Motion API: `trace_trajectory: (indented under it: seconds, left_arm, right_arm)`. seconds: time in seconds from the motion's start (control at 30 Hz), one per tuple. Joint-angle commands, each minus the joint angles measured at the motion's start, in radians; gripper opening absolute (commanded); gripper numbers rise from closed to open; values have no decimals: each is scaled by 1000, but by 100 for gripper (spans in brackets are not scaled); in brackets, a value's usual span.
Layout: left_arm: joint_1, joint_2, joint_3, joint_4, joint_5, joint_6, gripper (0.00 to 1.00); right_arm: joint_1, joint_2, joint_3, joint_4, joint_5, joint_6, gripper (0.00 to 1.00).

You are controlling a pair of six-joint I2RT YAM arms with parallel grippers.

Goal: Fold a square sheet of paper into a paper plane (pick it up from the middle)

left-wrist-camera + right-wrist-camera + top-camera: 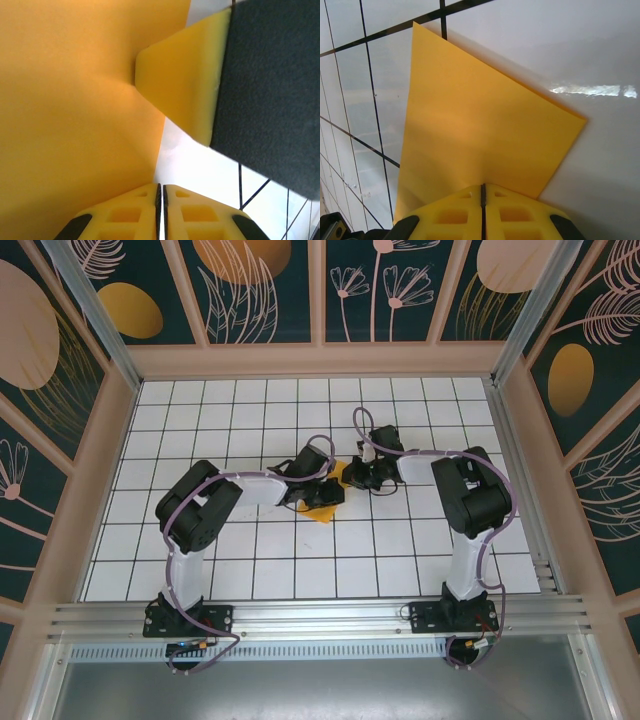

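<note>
At middle of grid table point(200, 420): square sheet of paper point(322, 513), between 2 grippers. Jaws of left gripper point(160, 192) slightly open, not yet pinching sheet edge. Jaws of right gripper point(482, 192) clamped on sheet.

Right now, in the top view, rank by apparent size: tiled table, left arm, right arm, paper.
Tiled table
Left arm and right arm, too alike to rank
Square sheet of paper, partly hidden
</note>
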Motion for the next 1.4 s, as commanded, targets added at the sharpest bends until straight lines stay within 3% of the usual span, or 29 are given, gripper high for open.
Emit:
trace_trajectory:
  seconds: [0.0, 0.4, 0.97, 1.37]
  left_arm:
    - [-5, -26, -58, -59, 66, 27, 13]
    - [-11, -117, -209, -25, 83, 0, 11]
    - [-53, -178, -288, -78, 57, 15, 10]
    - [-56, -239, -229, -85, 21, 12, 10]
  right_arm:
    - [-2, 60, -2, -71, 49, 11, 8]
    - [-8, 66, 1, -79, 57, 11, 8]
    - [-11, 67, -3, -82, 66, 8, 8]
    - [-11, 33, 9, -83, 56, 5, 8]
